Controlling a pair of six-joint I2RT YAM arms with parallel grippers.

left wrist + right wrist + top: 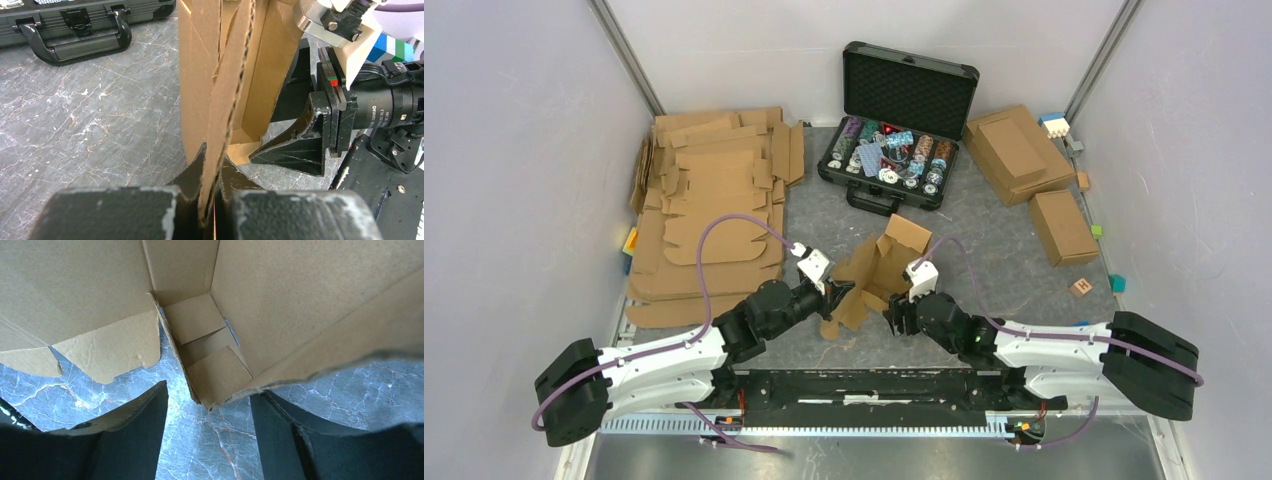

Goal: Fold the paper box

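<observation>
At the near middle of the grey marbled table (1014, 260), the paper box (876, 268) stands half-formed: plain brown corrugated card with rounded flaps. The left gripper (212, 167) pinches one fluted panel edge between its black fingers. The right gripper (207, 395) is spread, a folded corner lying between its fingers.

Paper box (227, 100): brown corrugated cardboard, matt, faces slightly fibrous. The cut edge shows open fluting, and one flap looks creased and roughened. My left jaws: black plastic, matt and grainy, edges scuffed pale grey. My right jaws: same black matt plastic, smoother. Tabletop (90, 115): grey marble-pattern surface, pale veins, faint sheen. Black case (911, 88): hard shell, rims look like metal, dimpled foam in the lid. Its handle (80, 49) is smooth, semi-gloss plastic. Stacked blanks (714, 170): same matt brown cardboard.
</observation>
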